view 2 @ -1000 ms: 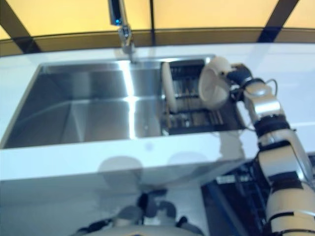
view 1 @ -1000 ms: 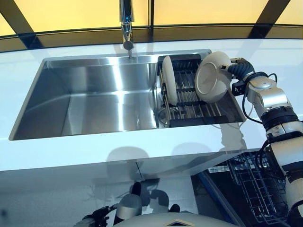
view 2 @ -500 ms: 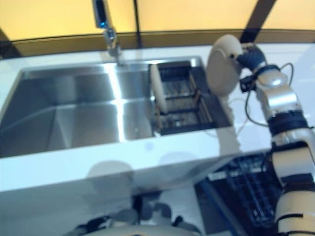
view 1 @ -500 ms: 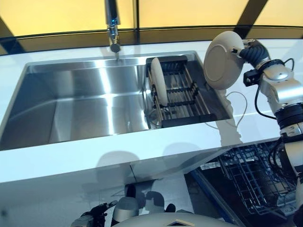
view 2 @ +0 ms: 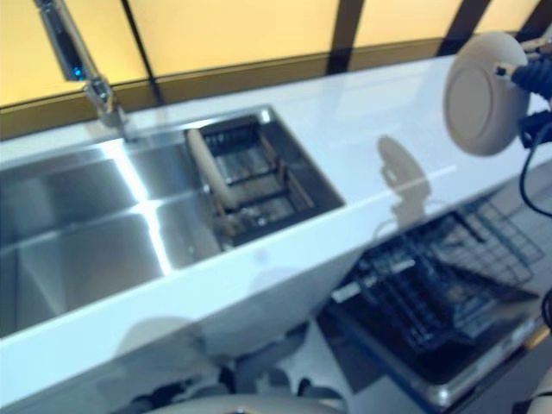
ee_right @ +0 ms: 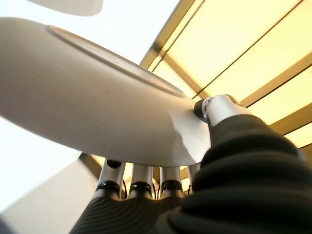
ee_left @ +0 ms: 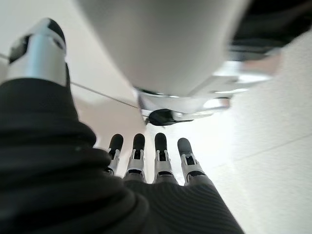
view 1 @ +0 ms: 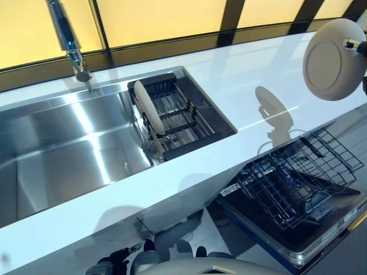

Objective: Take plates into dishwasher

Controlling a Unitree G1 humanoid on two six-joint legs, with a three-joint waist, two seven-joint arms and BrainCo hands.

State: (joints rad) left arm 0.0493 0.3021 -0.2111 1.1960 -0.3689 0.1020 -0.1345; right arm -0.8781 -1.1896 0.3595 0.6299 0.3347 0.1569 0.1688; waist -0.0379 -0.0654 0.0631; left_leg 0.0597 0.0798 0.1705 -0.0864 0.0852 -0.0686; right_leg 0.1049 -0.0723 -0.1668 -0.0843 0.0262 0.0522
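Note:
My right hand [ee_right: 161,195] is shut on a white plate [view 1: 334,59], thumb [ee_right: 219,105] on one face and fingers [ee_right: 136,180] behind the other. It holds the plate upright in the air at the far right, above the counter edge and the dishwasher's pulled-out wire rack [view 1: 298,177]. Only a sliver of the hand [view 1: 362,48] shows in the left eye view. A second white plate [view 1: 147,109] stands on edge in the dark drying rack [view 1: 186,117] inside the sink. My left hand [ee_left: 146,165] hangs low with straight fingers and holds nothing.
The steel sink [view 1: 57,154] with its faucet [view 1: 66,37] lies to the left. The white countertop [view 1: 252,86] runs between the sink and the held plate. The open dishwasher door [view 1: 298,240] juts out below the counter at the lower right.
My right hand has lifted the plate out of the sink's drying rack and carried it right, past the counter. The camera has turned right, bringing the dishwasher rack into view.

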